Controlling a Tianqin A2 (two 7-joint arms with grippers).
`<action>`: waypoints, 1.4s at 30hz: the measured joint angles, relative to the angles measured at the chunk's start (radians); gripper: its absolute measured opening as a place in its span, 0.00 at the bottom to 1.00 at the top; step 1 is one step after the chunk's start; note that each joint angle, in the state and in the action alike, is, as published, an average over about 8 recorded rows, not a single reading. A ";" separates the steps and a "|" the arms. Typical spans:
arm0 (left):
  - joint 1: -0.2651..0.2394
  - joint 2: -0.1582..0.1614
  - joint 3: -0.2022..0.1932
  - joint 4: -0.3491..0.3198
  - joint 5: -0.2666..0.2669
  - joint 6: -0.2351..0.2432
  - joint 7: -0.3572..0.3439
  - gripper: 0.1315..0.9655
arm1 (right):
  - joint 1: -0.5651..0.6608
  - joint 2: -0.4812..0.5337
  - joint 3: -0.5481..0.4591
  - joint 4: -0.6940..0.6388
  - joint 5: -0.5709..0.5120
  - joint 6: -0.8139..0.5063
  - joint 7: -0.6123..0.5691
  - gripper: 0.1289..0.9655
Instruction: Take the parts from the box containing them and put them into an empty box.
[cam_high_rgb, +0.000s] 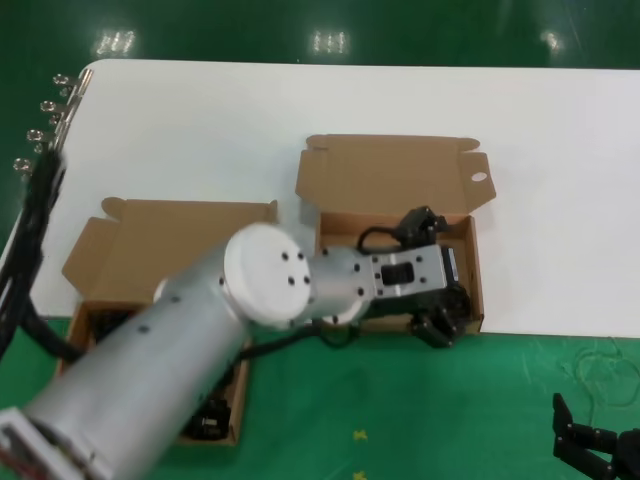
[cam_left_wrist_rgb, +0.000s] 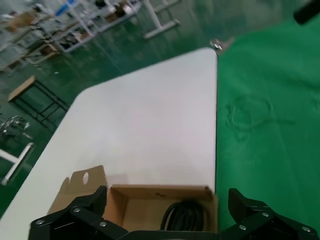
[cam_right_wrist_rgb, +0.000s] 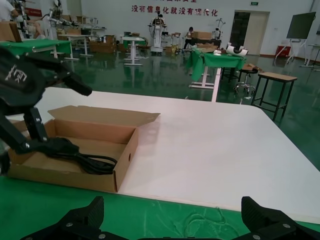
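placement step in hand: left gripper, jaws spread and apparently empty, is seen lower centre over the holed box, where a cord lies; withdrawal is called for next. right gripper open, parked lower right.

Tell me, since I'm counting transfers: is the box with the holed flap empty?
Not empty. The box with the holed flap holds a black cord, with the left claw over it.
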 joint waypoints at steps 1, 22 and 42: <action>0.021 -0.004 -0.015 -0.016 -0.004 -0.009 -0.003 0.78 | 0.000 0.000 0.000 0.000 0.000 0.000 0.000 1.00; 0.455 -0.085 -0.330 -0.343 -0.081 -0.202 -0.057 1.00 | 0.000 0.000 0.000 0.000 0.000 0.000 0.000 1.00; 0.868 -0.162 -0.628 -0.653 -0.154 -0.386 -0.110 1.00 | 0.000 0.000 0.000 0.000 0.000 0.000 0.000 1.00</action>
